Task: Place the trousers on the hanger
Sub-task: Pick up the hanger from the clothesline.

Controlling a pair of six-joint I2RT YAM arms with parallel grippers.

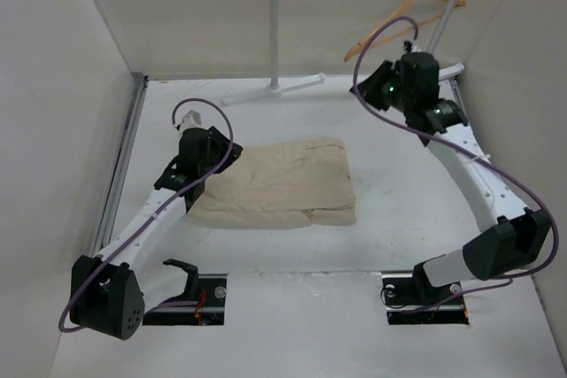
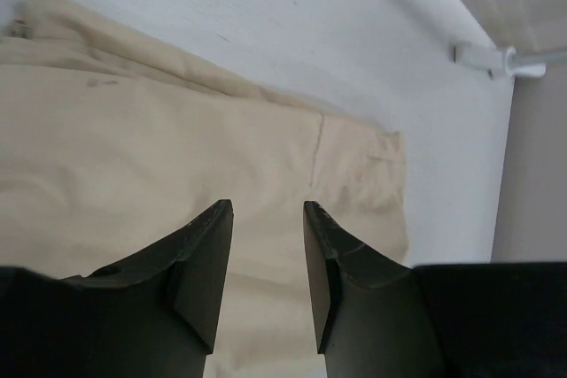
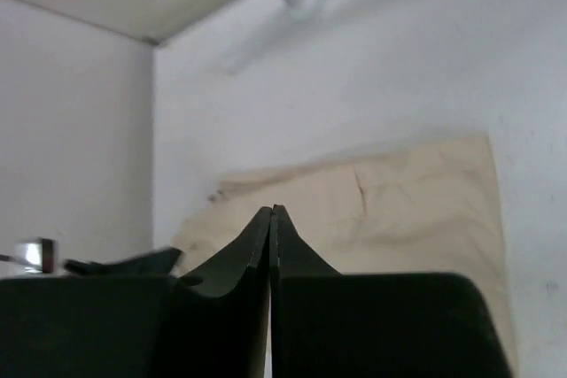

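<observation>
So right now the trousers (image 1: 279, 183) are lying folded into a flat, squarish bundle on the tabletop (image 1: 292, 254), nowhere near hung up yet. The hanger (image 1: 416, 2) is up on the white rack (image 1: 275, 24), well past the trousers' far right corner and above them.

The left hand (image 2: 268, 210) sits over the trousers' left edge. Its jaws are a modest gap apart with nothing between them, just cloth underneath. I can't tell from here whether the tips are actually touching the fabric. The right hand (image 3: 272, 210) is pinched completely closed and empty. It's held up off the tabletop beyond the trousers' right side, closer to the hanger than to the cloth.

My guess is the step going on is the right hand going up to take the hanger. To pick up the bundle later, I'd spread the left hand's jaws a bit wider first, since a folded stack is thick and a narrow pinch will probably only snag the top layer. Then the whole thing would unfold as it lifts. I'd come in low at the left edge and get one finger under all the layers. The right hand needs to open up before it can do anything with the hanger's bottom bar.
</observation>
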